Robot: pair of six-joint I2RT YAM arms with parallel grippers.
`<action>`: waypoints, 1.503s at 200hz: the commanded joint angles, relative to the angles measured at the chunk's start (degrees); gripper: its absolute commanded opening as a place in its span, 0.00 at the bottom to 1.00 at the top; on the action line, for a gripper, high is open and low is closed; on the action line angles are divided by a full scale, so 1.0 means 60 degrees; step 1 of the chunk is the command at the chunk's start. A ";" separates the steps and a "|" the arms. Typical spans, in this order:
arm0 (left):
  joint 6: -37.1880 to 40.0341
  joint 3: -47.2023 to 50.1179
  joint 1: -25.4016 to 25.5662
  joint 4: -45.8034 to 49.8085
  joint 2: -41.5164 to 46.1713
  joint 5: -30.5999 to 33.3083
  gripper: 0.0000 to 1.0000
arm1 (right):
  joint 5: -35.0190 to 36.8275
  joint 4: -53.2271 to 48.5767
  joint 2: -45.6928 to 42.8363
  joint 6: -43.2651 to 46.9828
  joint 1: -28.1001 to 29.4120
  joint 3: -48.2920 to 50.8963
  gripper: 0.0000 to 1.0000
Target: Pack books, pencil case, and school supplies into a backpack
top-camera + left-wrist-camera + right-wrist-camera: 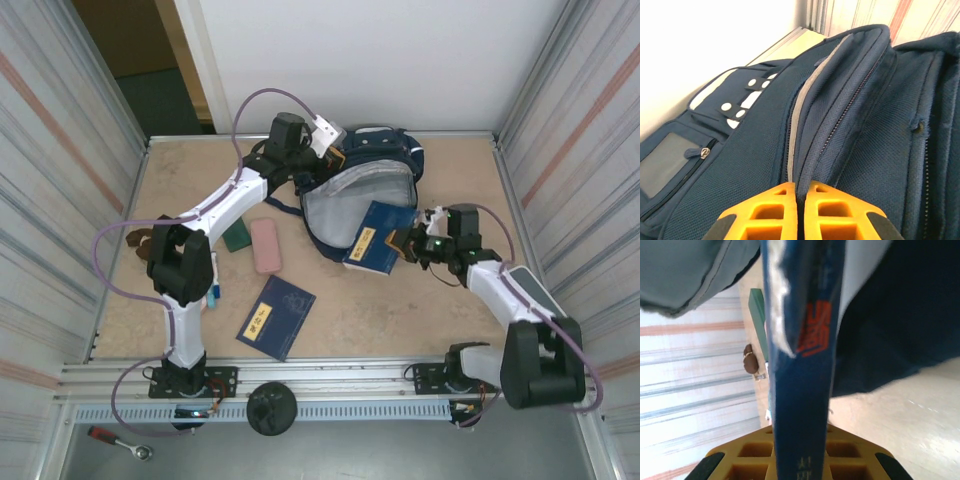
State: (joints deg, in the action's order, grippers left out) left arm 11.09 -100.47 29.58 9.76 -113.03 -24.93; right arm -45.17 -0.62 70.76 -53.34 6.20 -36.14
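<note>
Right pincer (800, 434) clamps a navy, yellow-labelled book (379, 236); left pincer (799, 189) pinches the navy backpack (855, 125).

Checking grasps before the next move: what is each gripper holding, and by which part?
The left gripper pinches the backpack by a fabric edge beside its zipper; the right gripper clamps a book by one edge.
</note>
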 commanded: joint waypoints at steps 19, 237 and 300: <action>-0.0618 -0.0285 -0.0065 -0.1151 0.0383 -0.1069 0.00 | 0.1166 0.3484 0.1721 -0.2081 0.0375 -0.1111 0.00; -0.1631 -0.0645 -0.0256 -0.1241 -0.0504 -0.1259 0.00 | 0.6662 0.4122 0.5796 -0.1454 0.1948 -0.3712 0.62; -0.1663 -0.1027 0.0238 -0.1107 -0.1830 -0.0600 0.01 | 0.7016 0.1529 0.0259 0.1023 0.1245 -0.0459 0.70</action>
State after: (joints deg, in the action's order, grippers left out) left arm 0.62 -102.83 29.26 6.50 -121.05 -30.35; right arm -6.81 18.06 82.43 -56.75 13.69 -42.63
